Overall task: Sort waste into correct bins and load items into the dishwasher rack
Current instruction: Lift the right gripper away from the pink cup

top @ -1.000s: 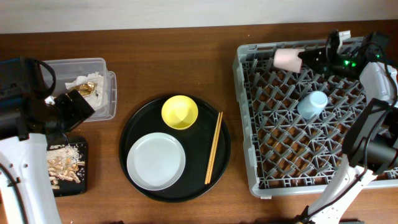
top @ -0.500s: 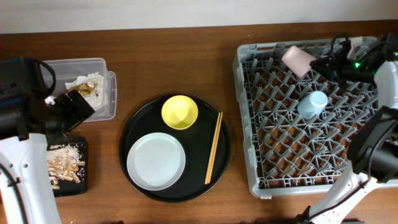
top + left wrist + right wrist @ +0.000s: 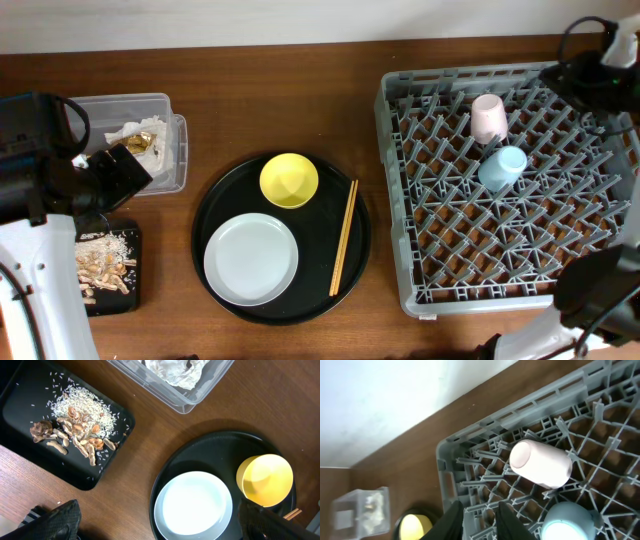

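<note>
- Overhead: the pink cup (image 3: 488, 117) lies in the dishwasher rack (image 3: 390, 180) toward the worktop's far right corner, just beside the light blue cup (image 3: 502, 167). The pale grey plate (image 3: 251, 259), yellow dish (image 3: 289, 180) and chopsticks (image 3: 344, 238) wait on the round black serving tray (image 3: 320, 292) mid-table. So cup loading looks unfinished, and the pink cup is probably next.
- Left wrist: the left gripper (image 3: 160, 510) hangs spread wide and empty left of the plate. Rice and scraps (image 3: 75, 422) sit in the shallow black tray (image 3: 30, 380) near the left edge, with paper (image 3: 175, 371) in the clear tub (image 3: 200, 397).
- Right wrist: the right gripper (image 3: 481, 515) is parted and holds nothing. A next move calls for reaching back to the pink cup.
- Surface: brown wood-grain worktop (image 3: 260, 100), with a pale wall (image 3: 395, 400) beyond the far edge.
</note>
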`<state>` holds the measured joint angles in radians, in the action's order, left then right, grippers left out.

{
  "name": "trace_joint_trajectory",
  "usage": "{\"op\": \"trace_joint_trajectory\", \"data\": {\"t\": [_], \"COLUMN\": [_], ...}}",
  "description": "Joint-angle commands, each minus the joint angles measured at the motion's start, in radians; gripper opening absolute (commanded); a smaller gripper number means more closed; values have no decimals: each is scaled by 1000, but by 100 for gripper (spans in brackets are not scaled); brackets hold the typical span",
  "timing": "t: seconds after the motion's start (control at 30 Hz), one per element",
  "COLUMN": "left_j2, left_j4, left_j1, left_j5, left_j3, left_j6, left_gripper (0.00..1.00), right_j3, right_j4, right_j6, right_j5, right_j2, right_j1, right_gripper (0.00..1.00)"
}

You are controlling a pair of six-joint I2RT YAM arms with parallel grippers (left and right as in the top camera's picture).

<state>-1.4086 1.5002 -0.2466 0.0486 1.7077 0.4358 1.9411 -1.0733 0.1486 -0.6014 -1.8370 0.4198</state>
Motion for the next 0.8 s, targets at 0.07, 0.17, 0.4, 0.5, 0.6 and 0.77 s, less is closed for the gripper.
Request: {"op": "trace_joint_trajectory", "data": {"t": [0.07,0.17,0.4,0.5,0.6,0.77], "left_j2": [3,3,3,3,3,3], "left_j4": [-2,-2,-2,-2,-2,-2], "left_j1": [-5,-5,-5,-5,-5,-5], "left_j5": [-3,-3,-3,-3,-3,-3], "left_j3": [10,10,10,10,10,10], "left_j6": [5,5,5,5,5,5], "left_gripper": [99,99,99,99,99,99], "right_j3": [10,10,10,10,11,59], "right_j4": [21,67,98,91,90,-6], "right_j6": [-13,-9,14,14,16,48], "right_j5": [322,483,504,505,526,626], "right_j2": [-31,-105,-309,-343,-336,-283], "right_j1": [-155,-224,-247,-243,-235,-209], "right_gripper": [24,9,4,4,4,4]}}
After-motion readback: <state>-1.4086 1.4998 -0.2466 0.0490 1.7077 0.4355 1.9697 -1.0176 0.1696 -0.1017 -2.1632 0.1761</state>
